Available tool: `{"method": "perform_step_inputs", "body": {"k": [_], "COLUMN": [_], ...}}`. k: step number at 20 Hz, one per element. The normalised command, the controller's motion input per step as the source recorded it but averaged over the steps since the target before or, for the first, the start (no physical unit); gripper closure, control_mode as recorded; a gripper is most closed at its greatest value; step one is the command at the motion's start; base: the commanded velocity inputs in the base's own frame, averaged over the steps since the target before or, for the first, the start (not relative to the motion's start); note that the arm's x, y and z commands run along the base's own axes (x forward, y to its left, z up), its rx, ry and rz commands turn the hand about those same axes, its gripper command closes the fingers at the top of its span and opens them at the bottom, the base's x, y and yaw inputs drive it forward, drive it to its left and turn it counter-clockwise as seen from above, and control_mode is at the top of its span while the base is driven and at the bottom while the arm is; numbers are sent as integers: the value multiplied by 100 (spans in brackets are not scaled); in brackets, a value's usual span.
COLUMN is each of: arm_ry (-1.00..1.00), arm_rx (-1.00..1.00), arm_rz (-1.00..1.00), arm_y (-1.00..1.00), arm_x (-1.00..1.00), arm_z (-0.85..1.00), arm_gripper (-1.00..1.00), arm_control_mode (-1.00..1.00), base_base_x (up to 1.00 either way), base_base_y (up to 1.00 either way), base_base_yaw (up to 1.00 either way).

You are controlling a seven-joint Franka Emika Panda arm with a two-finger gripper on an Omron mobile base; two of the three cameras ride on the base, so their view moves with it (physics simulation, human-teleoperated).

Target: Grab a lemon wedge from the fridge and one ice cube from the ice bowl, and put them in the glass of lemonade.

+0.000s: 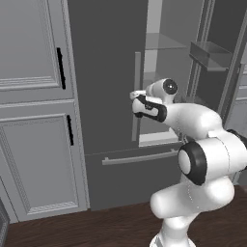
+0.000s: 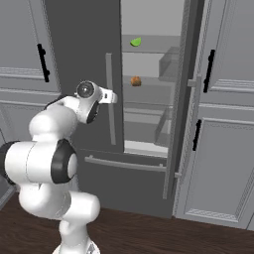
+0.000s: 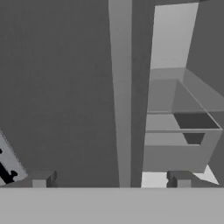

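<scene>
Left base view: I'm seeing gripper [image 1: 135,94] hanging before fridge [image 1: 108,72] closed left door, beside long bar handle [image 1: 136,96]; right door standing open, gap clear.
Right base view: lemon wedge [image 2: 136,42] lying on upper pale shelf, orange-brown lump [image 2: 136,81] below it.
Hand view: fingertips [image 3: 42,180] spread fully wide, gripping nothing; smooth flat handle running between

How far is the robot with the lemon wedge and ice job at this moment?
Done: the right door of the fridge stands open, so the shelves show. In hand: nothing; the end effector is open and empty, close to the left door's bar handle. Left: take the lemon wedge from the upper shelf, above the orange-brown lump, then fetch an ice cube and put both in the lemonade.
</scene>
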Motion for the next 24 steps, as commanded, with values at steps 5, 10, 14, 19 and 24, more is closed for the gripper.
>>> {"method": "perform_step_inputs", "body": {"k": [5,10,14,19,24], "arm_ry": [0,0,0,0,0], "arm_rx": [0,0,0,0,0], "arm_rz": [0,0,0,0,0], "arm_y": [0,0,0,0,0], "arm_x": [100,100,98,100,98], "arm_z": [-10,-25,-37,-34,-30], "arm_gripper": [-100,-100,-100,-100,100], "arm_control_mode": [-100,-100,-100,-100,-100], "base_base_x": [0,0,0,0,0], "base_base_y": [0,0,0,0,0], "base_base_yaw": [0,0,0,0,0]}}
